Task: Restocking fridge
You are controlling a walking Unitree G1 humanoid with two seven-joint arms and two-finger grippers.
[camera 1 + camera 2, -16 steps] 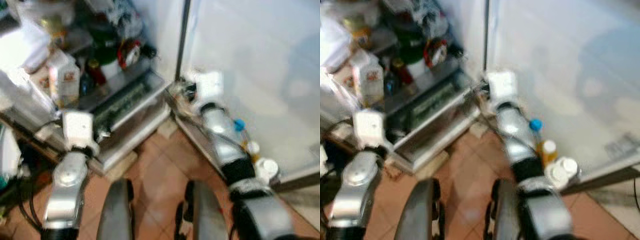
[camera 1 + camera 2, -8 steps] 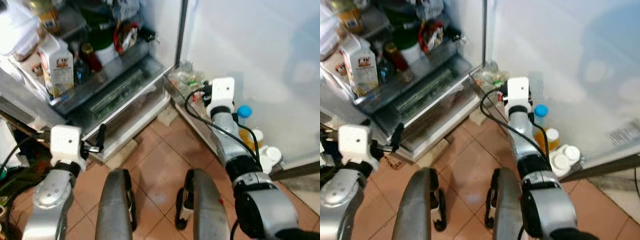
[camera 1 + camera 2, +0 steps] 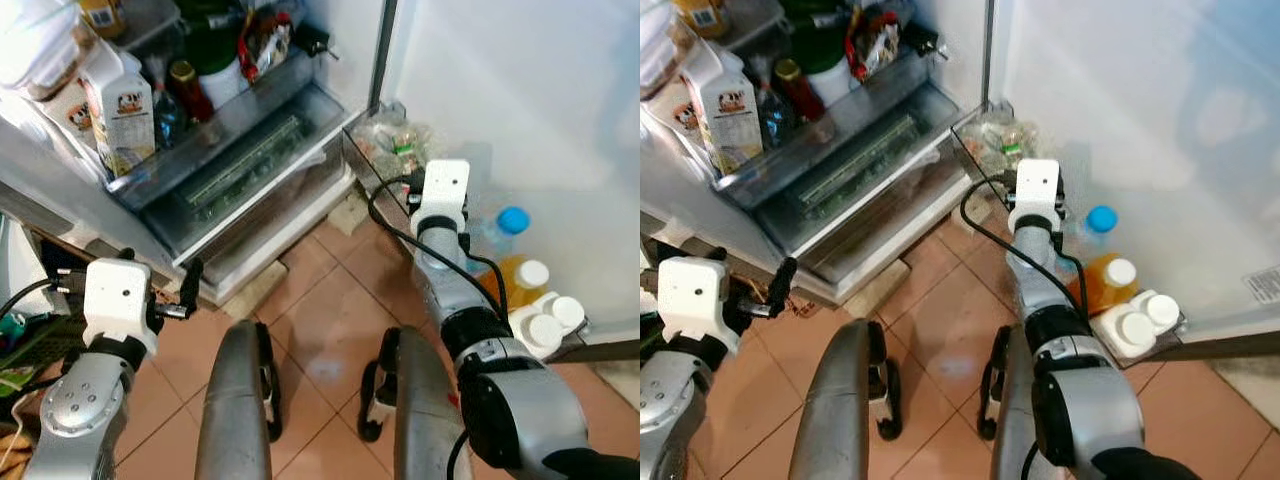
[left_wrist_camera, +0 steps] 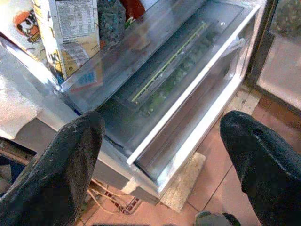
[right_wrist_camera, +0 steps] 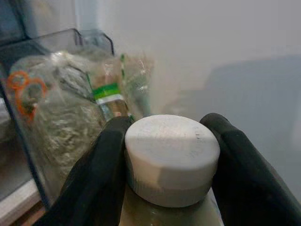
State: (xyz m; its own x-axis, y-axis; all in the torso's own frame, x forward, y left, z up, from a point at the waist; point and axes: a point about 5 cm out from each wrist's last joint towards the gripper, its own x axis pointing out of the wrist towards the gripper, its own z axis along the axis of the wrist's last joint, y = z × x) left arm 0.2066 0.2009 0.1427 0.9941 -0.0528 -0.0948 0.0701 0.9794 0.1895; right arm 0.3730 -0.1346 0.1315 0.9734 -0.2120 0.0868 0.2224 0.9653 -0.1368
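The robot stood on a terracotta tile floor (image 3: 320, 330) before an open fridge, its lower shelf (image 3: 225, 130) and the clear crisper drawer (image 3: 250, 185) beneath it on the robot's left and the open fridge door (image 3: 520, 100) on its right. The right claw (image 5: 164, 155) was closed on a bottle with a broad white cap (image 5: 171, 157), one black finger (image 5: 101, 174) pressed against each side of the cap; the bottle's body below the cap looked pale olive. In the head views the right arm reached forward to the low door rack (image 3: 985, 125), its white wrist block just beside a blue-capped bottle (image 3: 1098, 222). Crinkled plastic bags (image 5: 61, 108) of food sat in the clear end of that rack, just beyond the held cap. Further along the same rack stood an orange juice bottle (image 3: 1108, 285) with a white cap and two white-lidded containers (image 3: 1145, 318) side by side. The left claw (image 4: 162, 141) hung low beside the fridge base with its fingers spread wide and nothing between them, facing the crisper drawer, where green vegetables (image 4: 181, 77) showed through the clear front. On the shelf above stood a milk carton (image 3: 125, 120) printed with a cow, a dark red-capped bottle (image 3: 188, 88) near it, and a green bottle with a white base (image 3: 215, 50) further back.
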